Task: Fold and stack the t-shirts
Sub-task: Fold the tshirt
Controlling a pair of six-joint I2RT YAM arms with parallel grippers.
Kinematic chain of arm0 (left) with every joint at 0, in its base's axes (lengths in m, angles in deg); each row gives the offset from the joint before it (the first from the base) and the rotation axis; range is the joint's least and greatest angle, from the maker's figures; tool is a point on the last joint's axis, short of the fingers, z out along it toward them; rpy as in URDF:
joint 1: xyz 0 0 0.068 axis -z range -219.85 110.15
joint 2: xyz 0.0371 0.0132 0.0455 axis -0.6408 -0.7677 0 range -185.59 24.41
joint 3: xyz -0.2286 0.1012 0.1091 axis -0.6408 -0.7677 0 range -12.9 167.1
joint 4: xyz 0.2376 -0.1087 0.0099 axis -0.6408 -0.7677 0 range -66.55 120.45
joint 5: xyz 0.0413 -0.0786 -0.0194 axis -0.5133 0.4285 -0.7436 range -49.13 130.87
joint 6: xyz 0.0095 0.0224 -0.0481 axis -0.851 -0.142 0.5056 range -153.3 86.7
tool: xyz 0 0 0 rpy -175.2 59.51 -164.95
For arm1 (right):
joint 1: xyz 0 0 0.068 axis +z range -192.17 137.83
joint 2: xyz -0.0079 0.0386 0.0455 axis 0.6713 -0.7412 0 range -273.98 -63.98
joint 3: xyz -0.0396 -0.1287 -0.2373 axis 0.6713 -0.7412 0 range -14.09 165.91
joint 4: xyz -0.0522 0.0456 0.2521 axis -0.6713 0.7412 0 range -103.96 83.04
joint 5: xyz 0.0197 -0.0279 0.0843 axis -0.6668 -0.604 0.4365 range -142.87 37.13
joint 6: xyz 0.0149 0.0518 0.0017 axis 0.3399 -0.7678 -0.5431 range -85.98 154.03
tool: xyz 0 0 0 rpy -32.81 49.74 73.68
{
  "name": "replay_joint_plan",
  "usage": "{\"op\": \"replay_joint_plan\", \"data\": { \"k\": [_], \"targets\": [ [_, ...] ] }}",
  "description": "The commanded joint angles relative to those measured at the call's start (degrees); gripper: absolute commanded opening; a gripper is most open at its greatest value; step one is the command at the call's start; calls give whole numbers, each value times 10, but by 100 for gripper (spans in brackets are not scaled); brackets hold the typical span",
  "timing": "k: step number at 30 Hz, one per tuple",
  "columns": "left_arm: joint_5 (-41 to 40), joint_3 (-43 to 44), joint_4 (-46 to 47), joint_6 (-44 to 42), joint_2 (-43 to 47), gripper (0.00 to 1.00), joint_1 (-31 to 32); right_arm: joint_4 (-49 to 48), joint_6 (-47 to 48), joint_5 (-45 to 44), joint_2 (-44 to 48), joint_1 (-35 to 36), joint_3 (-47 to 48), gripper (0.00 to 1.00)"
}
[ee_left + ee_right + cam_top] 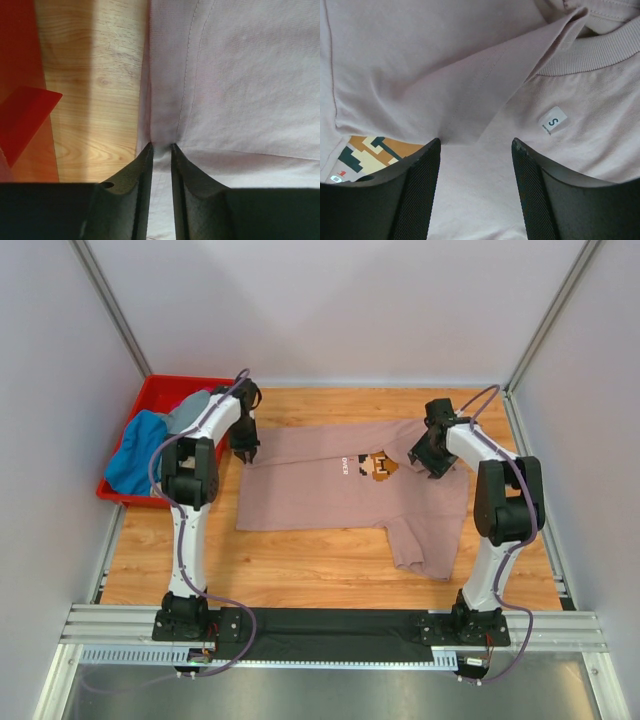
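i was mid-fold on the dusty-pink t-shirt [330,495] spread on the table [300,565], left gripper [161,148] nearly pinched over its hem edge, right gripper [476,145] open above the folded-over collar area; next i needed both grips secure before lifting.

t-shirt on table [340,495]: spread flat on the middle of the table [300,570], one sleeve reaching toward the near edge on the right.
crate [150,400]: at the table's far left corner, left of the spread shirt.
shirts in crate [150,445]: heaped inside it.
left gripper [247,455]: at the shirt's left edge, beside the crate.
right gripper [432,462]: over the shirt's right part, near the neckband [590,57], right of the chest print [378,466].
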Motion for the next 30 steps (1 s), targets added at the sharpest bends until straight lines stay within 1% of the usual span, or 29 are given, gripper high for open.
{"op": "replay_joint_plan", "data": {
  "k": [1, 2, 3, 5, 6, 9, 10, 15, 18, 19, 21, 22, 26, 30],
  "targets": [
    [-7, 23, -2, -6, -1, 24, 0, -31, -17, -22, -3, 5, -11, 61],
    [-7, 23, -4, -6, -1, 22, 0, -37, -18, -23, -4, 5, -14, 61],
    [-8, 23, -4, -6, 0, 16, 0, -49, -19, -22, -4, 5, -21, 61],
    [-8, 23, -5, -8, 1, 11, 0, -61, -24, -21, -8, 6, -24, 61],
    [-8, 23, -6, -7, 2, 7, 0, -68, -24, -23, -10, 6, -24, 60],
    [-8, 23, -5, -6, 5, 0, 0, -80, -24, -22, -17, 5, -21, 58],
    [-8, 23, -5, -5, 6, 0, 0, -83, -24, -21, -20, 5, -18, 58],
    [-16, 30, -6, -2, 8, 0, 0, -90, -30, -23, -26, 6, -15, 46],
    [-23, 32, -6, 0, 7, 0, 0, -88, -30, -29, -26, 6, -12, 32],
    [-24, 35, -9, 2, 8, 0, 0, -84, -28, -31, -23, 6, -10, 18],
    [-31, 36, -9, 2, 7, 0, 0, -68, -19, -32, -19, 5, 1, 9],
    [-35, 39, -10, 1, 7, 0, 0, -55, -14, -34, -18, 5, 11, 0],
    [-66, 52, -16, -2, 4, 0, 0, 10, 14, -32, -11, 0, 50, 0],
    [-89, 60, -21, -5, 1, 0, 0, 8, 38, -14, 10, -10, 42, 0]
  ]
}}
